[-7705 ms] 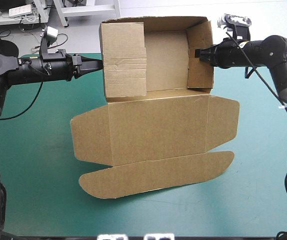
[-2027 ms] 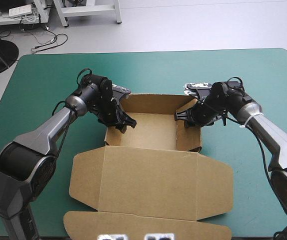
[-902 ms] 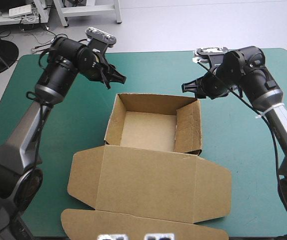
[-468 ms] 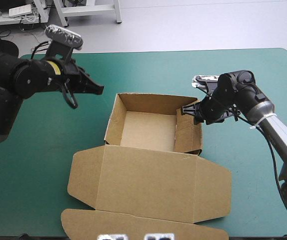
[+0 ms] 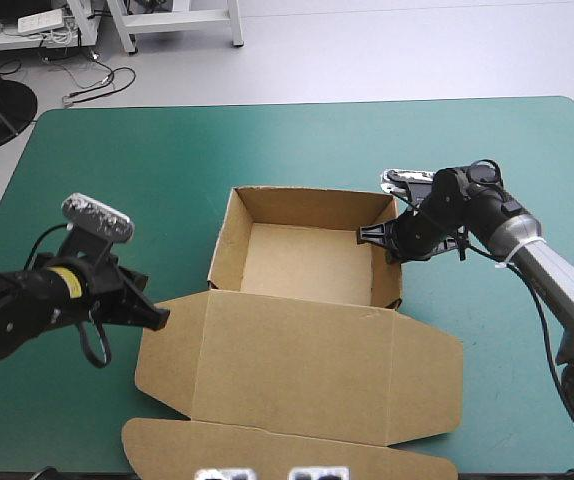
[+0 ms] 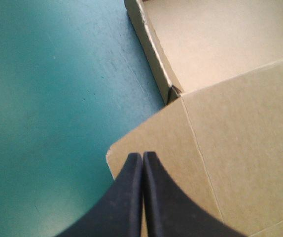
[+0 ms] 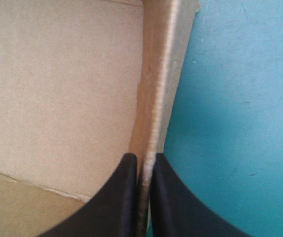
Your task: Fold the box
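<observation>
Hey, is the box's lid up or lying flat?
Flat. The box is an open tray, walls raised; its lid lies spread on the teal-green cover, toward the table's near edge.

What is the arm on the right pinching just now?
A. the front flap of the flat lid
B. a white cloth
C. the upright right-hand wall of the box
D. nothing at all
C: in the right wrist view the right gripper is all but shut, with the top edge of the right wall of the box between its tips.
</observation>
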Robot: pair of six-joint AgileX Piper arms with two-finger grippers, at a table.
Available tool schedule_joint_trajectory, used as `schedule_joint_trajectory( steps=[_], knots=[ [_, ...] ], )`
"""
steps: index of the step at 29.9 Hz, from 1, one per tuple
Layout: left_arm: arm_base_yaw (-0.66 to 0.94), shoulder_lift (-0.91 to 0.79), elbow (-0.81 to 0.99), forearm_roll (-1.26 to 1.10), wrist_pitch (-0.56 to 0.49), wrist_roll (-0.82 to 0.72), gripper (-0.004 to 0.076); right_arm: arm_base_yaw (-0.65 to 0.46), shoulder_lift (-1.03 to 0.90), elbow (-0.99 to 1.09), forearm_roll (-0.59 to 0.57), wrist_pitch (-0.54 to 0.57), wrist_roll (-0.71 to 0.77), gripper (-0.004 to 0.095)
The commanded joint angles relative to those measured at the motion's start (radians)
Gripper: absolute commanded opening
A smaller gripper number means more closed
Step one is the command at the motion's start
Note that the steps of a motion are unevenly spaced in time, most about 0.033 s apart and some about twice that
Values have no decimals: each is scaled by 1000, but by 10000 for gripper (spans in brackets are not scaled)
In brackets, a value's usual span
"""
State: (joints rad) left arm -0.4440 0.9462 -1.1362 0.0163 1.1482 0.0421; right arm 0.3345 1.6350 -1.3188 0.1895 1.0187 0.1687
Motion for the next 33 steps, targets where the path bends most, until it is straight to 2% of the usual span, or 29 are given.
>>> schedule_joint_trajectory(
  steps=[1, 8, 12, 17, 20, 24, 29, 33],
  knots=[
    [-4, -128, 103, -31, -71, -5, -9, -2, -25, -22, 18, -20, -17, -19],
    [-4, -330, 281, -27, -72, -55, -9, -4, -19, -36, -8, -48, 1, -20],
    [-4, -428, 349, -16, -72, -89, -9, -63, -28, -103, -16, -39, 1, -19],
    [-4, -513, 372, 26, -39, -97, -9, -235, -57, -189, -76, 70, -36, -20],
    [-4, -546, 372, 73, -37, -112, -9, -379, -80, -221, -166, 151, -73, -20],
    [-4, -551, 372, 152, -42, -125, -9, -575, -91, -228, -199, 223, -162, -20],
    [-4, -551, 372, 231, -72, -163, -9, -798, -89, -226, -122, 215, -223, -20],
    [-4, -551, 372, 234, -72, -163, -9, -864, -58, -224, -99, 182, -228, -20]
  ],
)
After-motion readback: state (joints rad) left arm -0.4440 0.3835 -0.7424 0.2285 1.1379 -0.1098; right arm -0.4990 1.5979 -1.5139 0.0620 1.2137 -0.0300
